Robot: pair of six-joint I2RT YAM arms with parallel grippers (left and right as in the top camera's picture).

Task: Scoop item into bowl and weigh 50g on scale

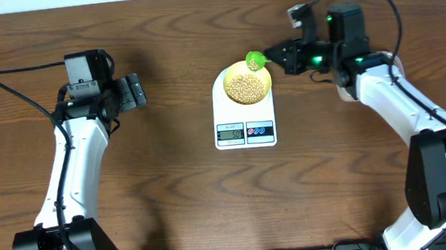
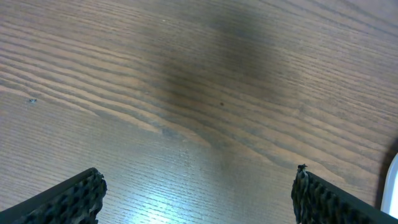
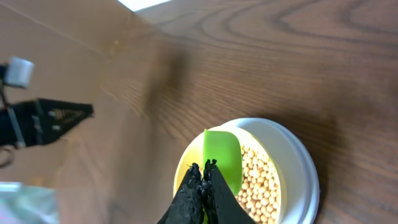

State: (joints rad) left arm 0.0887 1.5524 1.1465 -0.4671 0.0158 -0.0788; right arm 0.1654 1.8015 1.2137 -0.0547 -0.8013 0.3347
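The right claw (image 3: 204, 167) is clamped on the handle of a green scoop (image 3: 222, 155). Its two fingers (image 3: 189, 193) are pressed together with only the thin handle between them. The scoop juts straight out from the fingertips, and its cup lies over the near edge of the bowl (image 3: 181, 167). Just past the scoop and to one side, a heap of beans (image 3: 258, 186) fills most of the bowl. Whether the scoop touches them cannot be told. In the overhead view the bowl sits on the round platform of the scale (image 1: 243, 115), directly ahead of this claw. The scale's display (image 1: 230, 132) and buttons (image 1: 260, 129) lie beyond the bowl, at the end of the scale farther from the claw. The digits are too small to read. Around the scale is the brown wooden counter (image 1: 180, 195).

The left claw (image 2: 198, 180) stands wide apart and holds nothing. Its ribbed fingers frame only wood grain, with a dark shadow (image 2: 205, 68) on the counter ahead of them. A sliver of something white shows at the far right edge of its wrist view, but what it is cannot be told. Overhead, this claw points toward the scale from well apart, with counter between them. The bowl and beans lie past its fingertips, on the scale.
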